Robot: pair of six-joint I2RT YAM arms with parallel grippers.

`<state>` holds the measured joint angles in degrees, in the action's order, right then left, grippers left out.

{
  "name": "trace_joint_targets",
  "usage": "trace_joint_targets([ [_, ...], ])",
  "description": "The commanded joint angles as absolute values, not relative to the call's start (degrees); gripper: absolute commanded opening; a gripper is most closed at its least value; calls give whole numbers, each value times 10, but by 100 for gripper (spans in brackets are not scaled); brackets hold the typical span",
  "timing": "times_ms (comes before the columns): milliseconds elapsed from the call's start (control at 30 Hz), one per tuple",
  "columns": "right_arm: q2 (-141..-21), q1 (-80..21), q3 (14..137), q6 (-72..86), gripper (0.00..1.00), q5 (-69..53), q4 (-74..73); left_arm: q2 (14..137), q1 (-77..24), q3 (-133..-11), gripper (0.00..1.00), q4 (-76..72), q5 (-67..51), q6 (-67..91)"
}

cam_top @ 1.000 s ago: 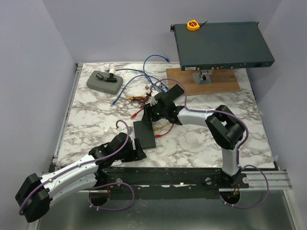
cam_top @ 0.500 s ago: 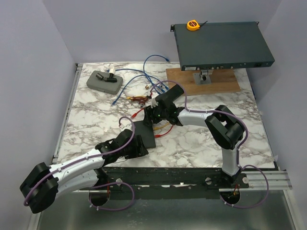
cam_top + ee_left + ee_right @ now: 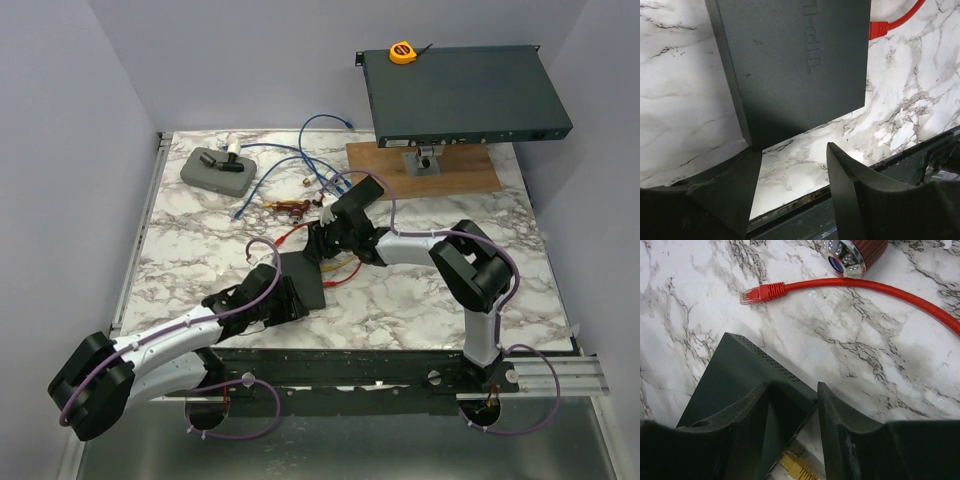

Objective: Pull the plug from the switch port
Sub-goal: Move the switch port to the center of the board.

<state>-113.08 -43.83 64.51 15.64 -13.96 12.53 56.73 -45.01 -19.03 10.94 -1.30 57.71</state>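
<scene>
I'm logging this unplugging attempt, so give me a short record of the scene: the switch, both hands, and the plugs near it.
switch: black TP-Link unit, flat on the marble table
left hand: open, at the switch's near end, not gripping
right hand: partly closed, at the switch's far corner
red plug: loose on the table, apart from the switch
yellow plug: under the right hand, beside the switch; whether it is seated is unclear
</scene>
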Motion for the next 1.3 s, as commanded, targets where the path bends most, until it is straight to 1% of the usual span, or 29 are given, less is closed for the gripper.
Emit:
trace_joint_targets([
  [0, -1107, -446, 582, 201, 44, -167, 108, 610, -420, -172, 55, 100, 0, 565],
  [267, -1038, -446, 472, 293, 44, -163, 173, 617, -385, -175, 57, 58, -20, 580],
  [667, -946, -460, 346, 444, 44, -107, 272, 656, -383, -237, 58, 17, -8, 586],
  [867, -915, -477, 318, 469, 44, -71, 269, 696, -374, -282, 59, 14, -5, 577],
  [1100, -880, -480, 297, 467, 44, -50, 255, 726, -344, -307, 59, 8, -4, 571],
  [1167, -878, -480, 297, 461, 45, -40, 238, 729, -334, -312, 59, 9, 9, 571],
  [1267, -849, -480, 302, 450, 50, -16, 215, 717, -319, -317, 60, 25, 16, 570],
])
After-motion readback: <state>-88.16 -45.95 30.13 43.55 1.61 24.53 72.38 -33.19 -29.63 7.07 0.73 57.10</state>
